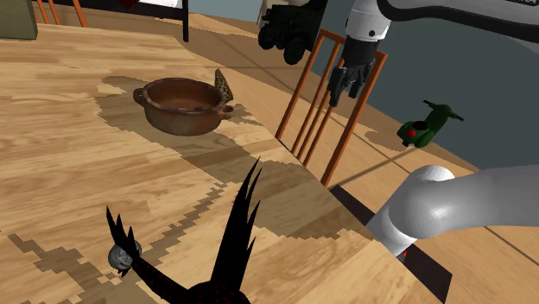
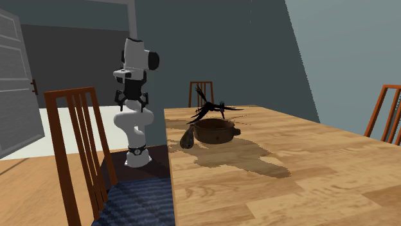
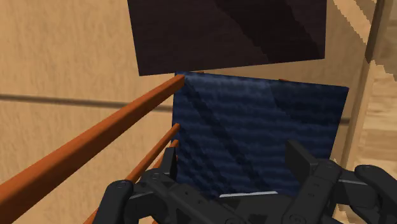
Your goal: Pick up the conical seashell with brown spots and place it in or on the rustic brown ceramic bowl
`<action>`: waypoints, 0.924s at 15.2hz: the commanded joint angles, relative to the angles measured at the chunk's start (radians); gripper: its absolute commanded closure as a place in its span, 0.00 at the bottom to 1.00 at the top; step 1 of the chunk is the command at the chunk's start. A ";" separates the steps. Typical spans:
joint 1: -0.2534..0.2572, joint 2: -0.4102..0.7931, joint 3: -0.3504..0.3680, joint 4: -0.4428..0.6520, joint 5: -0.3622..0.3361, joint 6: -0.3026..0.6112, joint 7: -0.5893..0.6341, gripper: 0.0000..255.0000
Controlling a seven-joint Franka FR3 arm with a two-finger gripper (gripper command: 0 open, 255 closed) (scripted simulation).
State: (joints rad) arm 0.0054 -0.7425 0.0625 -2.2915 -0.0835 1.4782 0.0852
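Fingers: spread apart, pinching nothing, hanging over a chair's blue seat.
Seashell: on the table, well apart from the fingers and lower, on the side of the brown bowl nearer them. Touching or just beside it, I could not tell.
Handling: probably light, rigid, smooth and somewhat brittle. The taper might slip from a pinch, so take it across the wide middle.
Hidden: the bowl covered the seashell's lower part in the shoulder view; its spots barely showed.
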 commanded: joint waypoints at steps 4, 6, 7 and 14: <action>0.012 0.066 0.025 0.008 0.032 0.084 0.035 0.00; 0.020 0.114 0.043 0.020 0.050 0.138 0.056 0.00; 0.024 0.138 0.051 0.027 0.058 0.165 0.067 0.00; 0.045 0.324 0.111 0.112 0.097 0.334 0.136 0.00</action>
State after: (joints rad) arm 0.0478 -0.4510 0.1632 -2.1968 0.0089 1.7855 0.2095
